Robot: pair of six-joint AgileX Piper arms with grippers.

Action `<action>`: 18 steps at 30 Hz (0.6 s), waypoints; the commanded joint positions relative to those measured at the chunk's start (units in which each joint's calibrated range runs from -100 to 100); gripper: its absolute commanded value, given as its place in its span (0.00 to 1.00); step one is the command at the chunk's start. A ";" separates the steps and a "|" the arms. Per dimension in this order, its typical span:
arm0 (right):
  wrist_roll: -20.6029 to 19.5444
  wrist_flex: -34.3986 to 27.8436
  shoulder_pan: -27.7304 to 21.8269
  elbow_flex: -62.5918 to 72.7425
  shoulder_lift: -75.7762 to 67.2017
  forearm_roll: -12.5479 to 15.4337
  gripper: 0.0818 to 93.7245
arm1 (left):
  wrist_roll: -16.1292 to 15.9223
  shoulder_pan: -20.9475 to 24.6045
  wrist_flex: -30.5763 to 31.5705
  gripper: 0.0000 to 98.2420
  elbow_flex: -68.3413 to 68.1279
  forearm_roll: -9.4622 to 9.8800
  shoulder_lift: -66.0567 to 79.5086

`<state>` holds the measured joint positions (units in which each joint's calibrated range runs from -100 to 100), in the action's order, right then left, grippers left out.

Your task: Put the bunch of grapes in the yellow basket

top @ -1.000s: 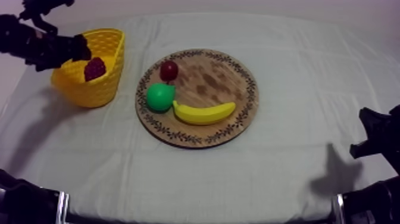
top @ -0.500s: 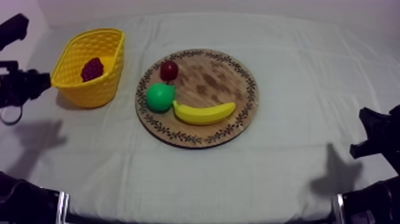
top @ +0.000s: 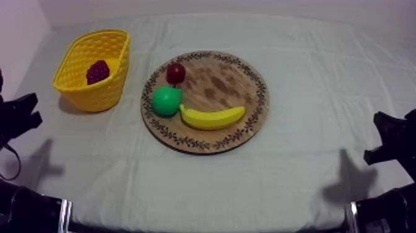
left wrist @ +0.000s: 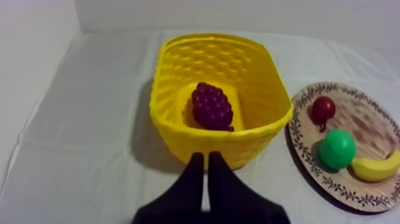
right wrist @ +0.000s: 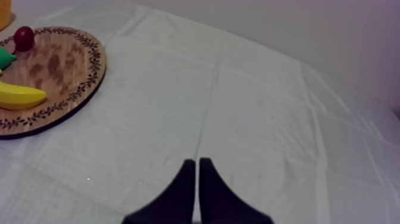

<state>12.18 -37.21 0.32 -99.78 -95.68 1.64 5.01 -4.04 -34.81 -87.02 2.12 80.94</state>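
Bunch of grapes [left wrist: 211, 106] inside yellow basket [left wrist: 172, 119], just ahead of left gripper [left wrist: 206, 156]: clenched empty, newly withdrawn; placement judged complete.

A yellow banana [top: 212, 117] lies on its side, curved, with both tips turned toward the far edge of the table. Its left tip sits just beside a green pear [top: 167, 101]; whether the two touch cannot be told. A small red fruit [top: 176, 73] lies just beyond the pear, on its far side, and a dark stem hangs from it in the left wrist view. The three fruits make a close group left of the table's middle. A grey-white cloth [top: 297, 155] covers the table, crossed by straight fold creases. Behind the table stands a pale wall [right wrist: 297, 24].
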 commanded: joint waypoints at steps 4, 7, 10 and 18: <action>0.00 0.03 -0.01 0.01 0.00 0.00 0.00 | 0.65 -0.06 0.78 0.00 -6.52 0.23 12.01; 0.00 0.03 -0.01 0.01 0.00 0.00 0.00 | 1.03 -0.19 0.30 0.00 -8.42 0.60 15.47; 0.00 0.03 -0.01 0.01 0.00 0.00 0.00 | 1.25 -0.38 -0.21 0.00 -9.95 0.94 17.78; 0.00 0.03 -0.01 0.01 0.00 0.00 0.00 | -0.56 -0.87 -1.18 0.00 -10.92 0.49 18.98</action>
<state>12.18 -37.21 0.32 -99.78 -95.68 1.64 4.64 -4.91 -35.96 -97.95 2.69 99.93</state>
